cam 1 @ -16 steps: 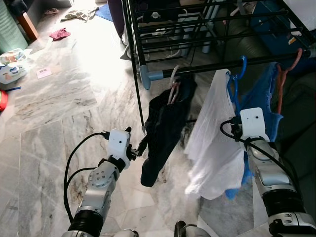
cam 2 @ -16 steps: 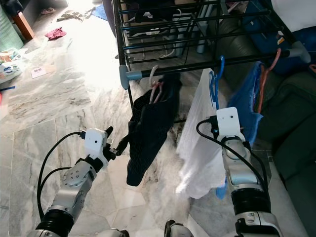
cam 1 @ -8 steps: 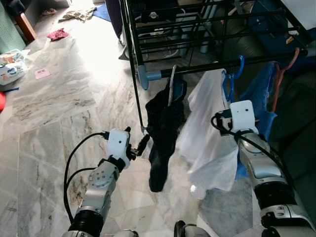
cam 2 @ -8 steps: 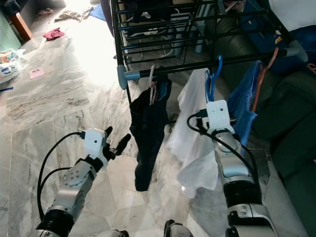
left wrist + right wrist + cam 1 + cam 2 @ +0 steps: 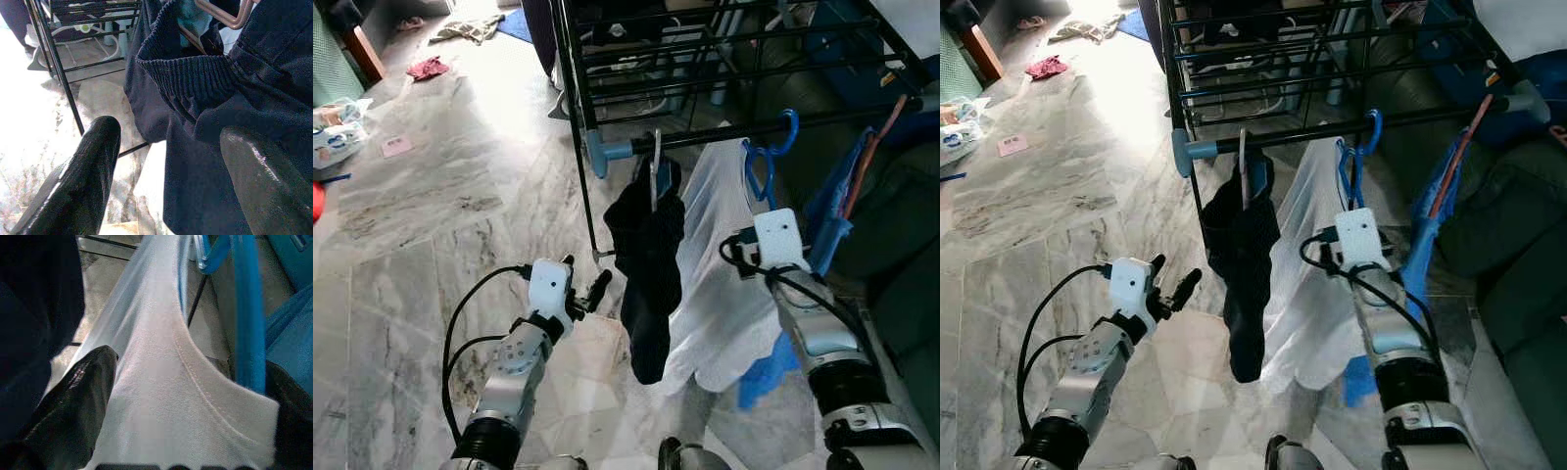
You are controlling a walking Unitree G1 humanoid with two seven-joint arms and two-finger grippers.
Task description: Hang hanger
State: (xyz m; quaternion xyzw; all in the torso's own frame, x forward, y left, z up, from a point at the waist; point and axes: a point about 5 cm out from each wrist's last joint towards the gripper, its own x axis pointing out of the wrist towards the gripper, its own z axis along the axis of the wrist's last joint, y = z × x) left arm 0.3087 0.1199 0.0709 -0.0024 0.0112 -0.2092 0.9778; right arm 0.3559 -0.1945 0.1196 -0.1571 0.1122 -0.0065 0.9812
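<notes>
A black drying rack's front rail (image 5: 705, 137) carries three hangers. On the left, a dark garment (image 5: 649, 269) hangs edge-on from a pale hanger (image 5: 655, 162). A white garment (image 5: 715, 294) on a blue hanger (image 5: 767, 162) hangs beside it and touches it. A blue garment (image 5: 827, 230) on an orange hanger (image 5: 873, 152) swings out at the right. My left gripper (image 5: 585, 275) is open, low and just left of the dark garment. My right gripper (image 5: 190, 377) is open, its fingers (image 5: 73, 396) standing on either side of the white garment's neckline and the blue hanger's arm (image 5: 247, 318).
The rack's black upright (image 5: 579, 127) stands just beyond my left gripper. A dark sofa (image 5: 911, 264) lies close on the right. Loose clothes (image 5: 431, 67) and a bag (image 5: 337, 132) lie on the marble floor at the far left.
My right arm has moved left, carrying the white garment up against the dark one. The dark garment has swung and turned edge-on. The blue garment has turned edge-on. My left arm has barely moved.
</notes>
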